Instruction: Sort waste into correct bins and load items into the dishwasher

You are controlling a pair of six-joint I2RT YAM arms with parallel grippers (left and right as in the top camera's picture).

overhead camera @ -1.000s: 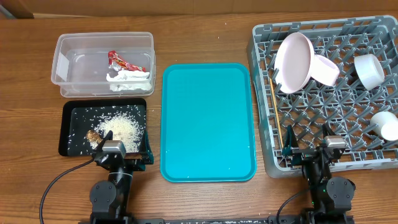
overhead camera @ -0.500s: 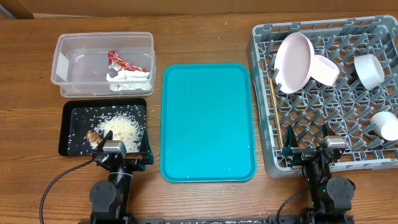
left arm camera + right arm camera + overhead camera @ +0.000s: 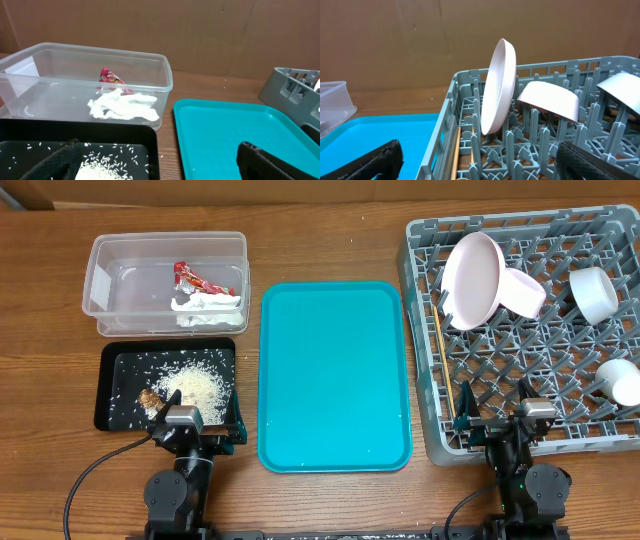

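Observation:
The clear tub (image 3: 100, 268) at the back left holds the red wrapper (image 3: 195, 278) and the white tissue (image 3: 207, 306); both also show in the left wrist view, wrapper (image 3: 111, 77) and tissue (image 3: 125, 106). The black tray (image 3: 108, 415) holds rice grains (image 3: 200, 385) and a brown scrap (image 3: 151, 397). The grey dish rack (image 3: 425, 420) on the right holds a plate (image 3: 473, 278), bowls (image 3: 522, 292) (image 3: 594, 293), a cup (image 3: 620, 380) and chopsticks (image 3: 438, 340). My left gripper (image 3: 197, 425) is open and empty at the black tray's near edge. My right gripper (image 3: 497, 423) is open and empty at the rack's near edge.
A large teal tray (image 3: 335, 375) lies between the black tray and the rack, with a few stray grains on it. The rack's upright pegs (image 3: 535, 135) stand right before the right gripper. A cable runs off the left gripper's wrist.

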